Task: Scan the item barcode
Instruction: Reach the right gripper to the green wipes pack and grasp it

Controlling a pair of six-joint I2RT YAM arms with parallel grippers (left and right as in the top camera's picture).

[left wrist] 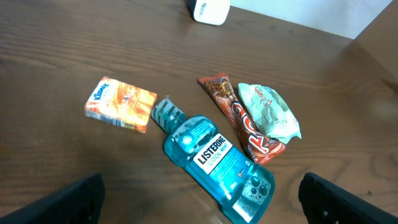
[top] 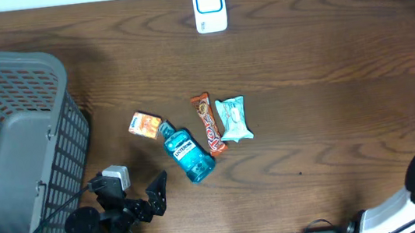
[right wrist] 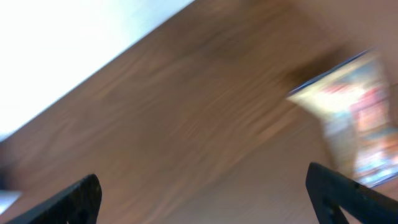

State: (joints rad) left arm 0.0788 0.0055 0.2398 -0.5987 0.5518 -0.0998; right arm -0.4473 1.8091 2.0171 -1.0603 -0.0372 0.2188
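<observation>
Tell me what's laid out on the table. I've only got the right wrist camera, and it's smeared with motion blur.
Observer: Overhead shows four items mid-table: an orange tissue pack, a blue mouthwash bottle on its side, a chocolate bar and a pale green packet.
Operator: Where's the scanner?
Observer: The white scanner stands at the far edge, well apart from the items.
Operator: And the left gripper?
Observer: The left gripper is open and empty near the front edge, beside the grey basket and just short of the bottle.
</observation>
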